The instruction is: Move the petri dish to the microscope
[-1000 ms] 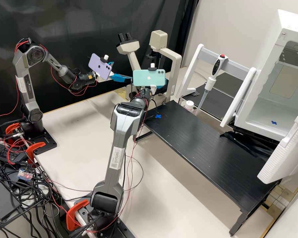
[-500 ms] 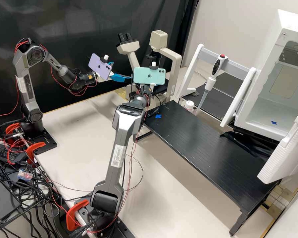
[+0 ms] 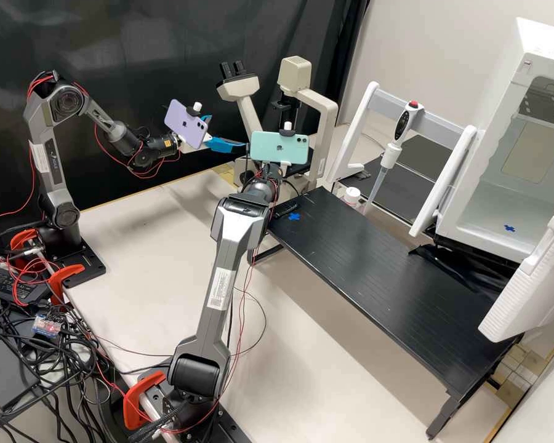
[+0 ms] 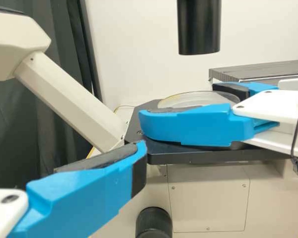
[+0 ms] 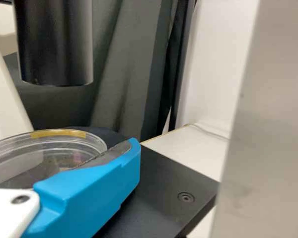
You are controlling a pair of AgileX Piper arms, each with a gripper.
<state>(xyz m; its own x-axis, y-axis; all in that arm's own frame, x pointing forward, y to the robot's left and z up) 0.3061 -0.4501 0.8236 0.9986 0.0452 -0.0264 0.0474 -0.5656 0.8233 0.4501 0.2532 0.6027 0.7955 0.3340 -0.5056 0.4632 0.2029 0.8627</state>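
In the high view, my left gripper is held near the beige microscope; my right gripper, mostly behind the teal phone, is in front of it. The left wrist view shows a clear petri dish over the black microscope stage, between the right gripper's fingers, which touch its sides. Apart from the dish, my left gripper stands open with nothing in it. In the right wrist view, the dish borders one pad of my right gripper. Whether its base touches the stage I cannot tell.
A black tube hangs above the stage. The long black raised bench stands right of the microscope in the high view, with a pipette on a stand behind it and a white open cabinet at the far right.
My right arm has shifted slightly, and its teal phone is a little lower and farther right than half a second ago. My left arm has not moved.
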